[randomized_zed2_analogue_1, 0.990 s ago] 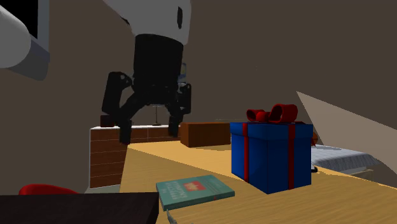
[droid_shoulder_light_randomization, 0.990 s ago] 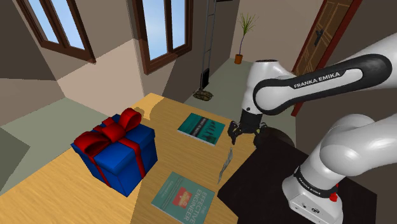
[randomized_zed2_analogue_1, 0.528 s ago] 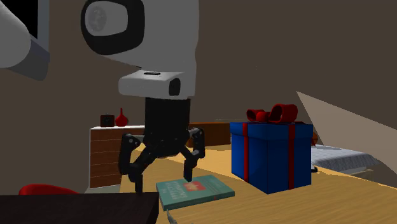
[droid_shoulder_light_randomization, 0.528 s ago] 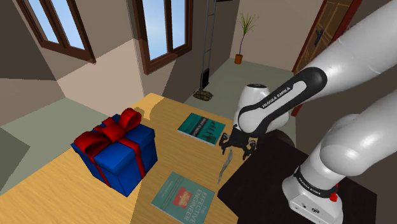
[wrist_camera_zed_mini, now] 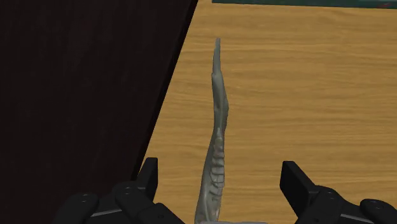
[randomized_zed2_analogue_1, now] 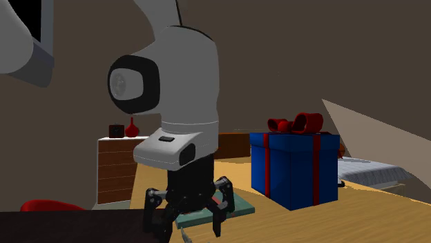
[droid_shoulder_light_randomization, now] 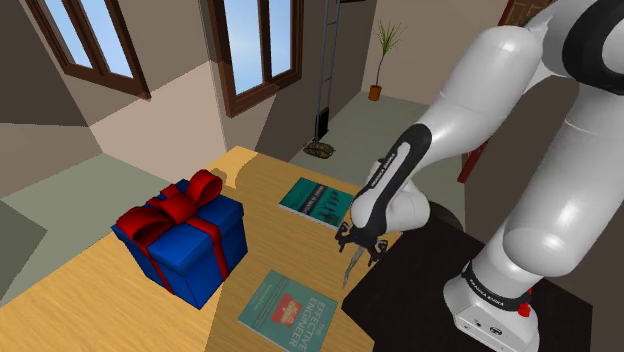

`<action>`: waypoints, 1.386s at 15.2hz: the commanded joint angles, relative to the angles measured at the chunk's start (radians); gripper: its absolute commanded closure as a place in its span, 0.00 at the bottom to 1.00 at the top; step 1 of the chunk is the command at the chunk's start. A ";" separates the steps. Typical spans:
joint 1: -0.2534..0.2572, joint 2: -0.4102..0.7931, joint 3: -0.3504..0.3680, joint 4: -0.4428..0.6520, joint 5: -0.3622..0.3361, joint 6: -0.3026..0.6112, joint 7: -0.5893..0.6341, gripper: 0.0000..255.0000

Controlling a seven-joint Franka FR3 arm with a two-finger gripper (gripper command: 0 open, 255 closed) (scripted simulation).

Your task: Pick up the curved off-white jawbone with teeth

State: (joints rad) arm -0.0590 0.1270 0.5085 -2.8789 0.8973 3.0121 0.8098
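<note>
Hand (wrist_camera_zed_mini: 221, 170) astride jawbone (wrist_camera_zed_mini: 219, 108) (fingers (wrist_camera_zed_mini: 149, 179) apart, no contact)

Slender curved grey-white jawbone (wrist_camera_zed_mini: 217, 137) with teeth, on wooden tabletop (wrist_camera_zed_mini: 312, 95) beside dark stand (wrist_camera_zed_mini: 76, 83)

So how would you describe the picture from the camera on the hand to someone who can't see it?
A thin, curved pale grey jawbone with teeth rests on a wooden table, between the two black fingers of the open gripper, which do not touch it. A black surface borders the table beside the bone, and a teal book edge lies beyond it.
</note>
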 commanded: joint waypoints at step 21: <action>0.010 0.025 -0.007 0.010 0.019 0.018 -0.015 1.00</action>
State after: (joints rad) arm -0.0620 0.1820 0.5135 -2.8583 0.9362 3.0523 0.7683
